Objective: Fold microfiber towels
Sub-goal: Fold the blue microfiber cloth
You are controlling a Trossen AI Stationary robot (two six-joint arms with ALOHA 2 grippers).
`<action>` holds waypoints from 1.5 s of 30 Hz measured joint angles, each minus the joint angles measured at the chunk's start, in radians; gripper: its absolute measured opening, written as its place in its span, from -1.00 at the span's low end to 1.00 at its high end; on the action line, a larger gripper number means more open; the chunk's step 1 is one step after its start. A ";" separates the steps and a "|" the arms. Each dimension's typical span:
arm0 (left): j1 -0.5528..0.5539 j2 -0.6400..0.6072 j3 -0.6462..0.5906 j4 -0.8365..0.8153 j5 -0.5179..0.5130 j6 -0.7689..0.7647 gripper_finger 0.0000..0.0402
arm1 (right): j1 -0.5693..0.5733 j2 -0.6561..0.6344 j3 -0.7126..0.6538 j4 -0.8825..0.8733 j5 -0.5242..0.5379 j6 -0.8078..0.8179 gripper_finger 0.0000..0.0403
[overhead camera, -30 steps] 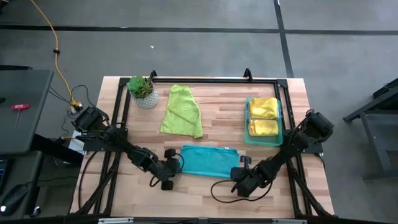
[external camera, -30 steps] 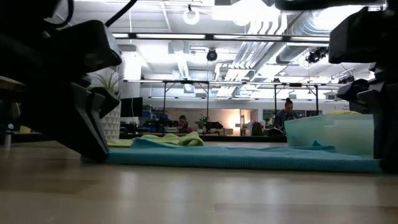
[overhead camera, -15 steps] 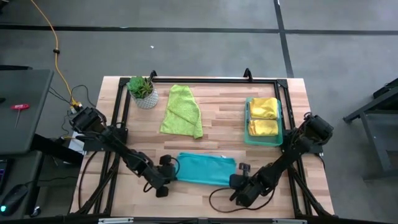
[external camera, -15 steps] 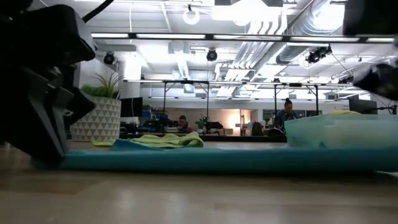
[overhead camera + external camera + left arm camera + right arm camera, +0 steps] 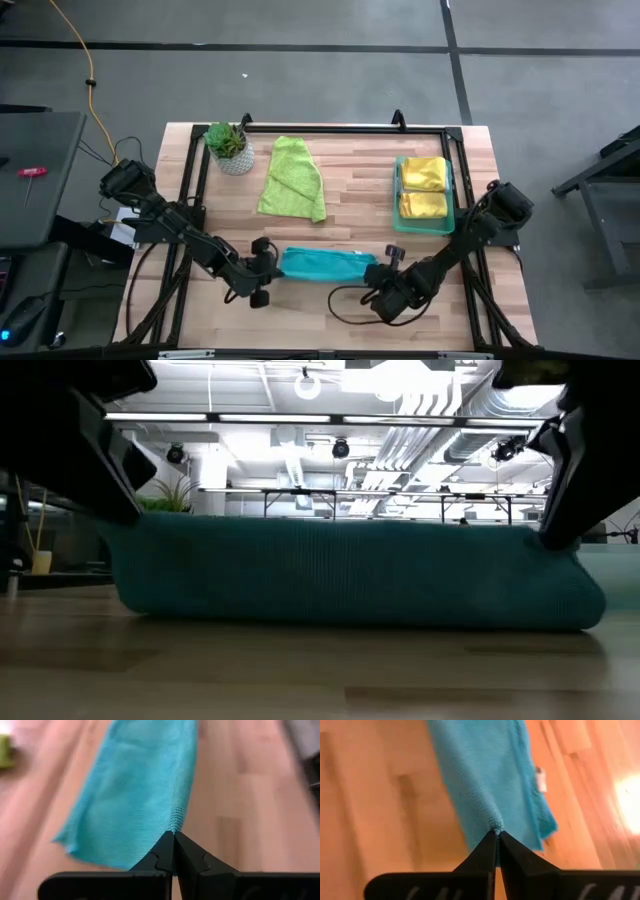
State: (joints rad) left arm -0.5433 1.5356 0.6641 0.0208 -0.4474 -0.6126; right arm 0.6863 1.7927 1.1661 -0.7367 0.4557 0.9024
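Teal towel (image 5: pixel 328 264): a narrow folded band stretched between the two claws, near the front edge of the tabletop (image 5: pixel 340 215).
Left claw (image 5: pixel 272 266): pinched tight on the teal towel's left end.
Right claw (image 5: pixel 384 268): clamped on the teal towel's right end.
Lime towel (image 5: pixel 292 179): spread flat, behind the teal towel, well apart from it.
Yellow towels (image 5: pixel 424 188): two folded, in the green tray (image 5: pixel 398 190), behind the teal towel's right end.
Potted plant (image 5: pixel 229 146): just left of the lime towel, far behind the teal towel.
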 joint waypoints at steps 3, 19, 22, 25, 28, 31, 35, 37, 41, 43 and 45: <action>0.016 0.005 -0.002 -0.085 -0.032 -0.023 -1.00 | -0.017 0.000 -0.020 -0.005 0.004 0.021 -1.00; 0.098 0.084 -0.015 -0.121 -0.117 -0.066 -1.00 | -0.067 -0.002 -0.072 0.017 0.011 0.132 -1.00; 0.107 0.103 -0.015 -0.121 -0.117 -0.066 -1.00 | -0.066 -0.002 -0.071 0.026 0.011 0.138 -1.00; 0.110 0.116 -0.015 -0.118 -0.118 -0.066 -1.00 | -0.066 -0.002 -0.071 0.026 0.011 0.148 -1.00; 0.112 0.124 -0.015 -0.114 -0.128 -0.066 -1.00 | -0.069 -0.002 -0.071 0.027 0.011 0.146 -1.00; 0.112 0.124 -0.015 -0.110 -0.159 -0.065 -1.00 | -0.078 -0.002 -0.071 0.026 0.011 0.148 -0.99; 0.113 0.124 -0.015 -0.108 -0.181 -0.065 -0.97 | -0.090 -0.003 -0.071 0.021 0.019 0.169 -0.84; 0.113 0.124 -0.015 -0.108 -0.183 -0.065 -0.92 | -0.092 -0.003 -0.071 0.018 0.035 0.171 -0.72; 0.114 0.124 -0.015 -0.107 -0.201 -0.062 -0.79 | -0.091 -0.003 -0.071 0.011 0.098 0.171 -0.46; 0.114 0.119 -0.012 -0.111 -0.214 -0.044 -0.71 | -0.091 -0.003 -0.071 0.010 0.114 0.165 -0.35; 0.117 0.118 0.000 -0.106 -0.226 -0.019 -0.64 | -0.091 -0.003 -0.071 0.009 0.116 0.163 -0.27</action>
State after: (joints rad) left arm -0.4264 1.6539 0.6641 -0.0856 -0.6734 -0.6321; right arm 0.5953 1.7901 1.0946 -0.7281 0.5717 1.0657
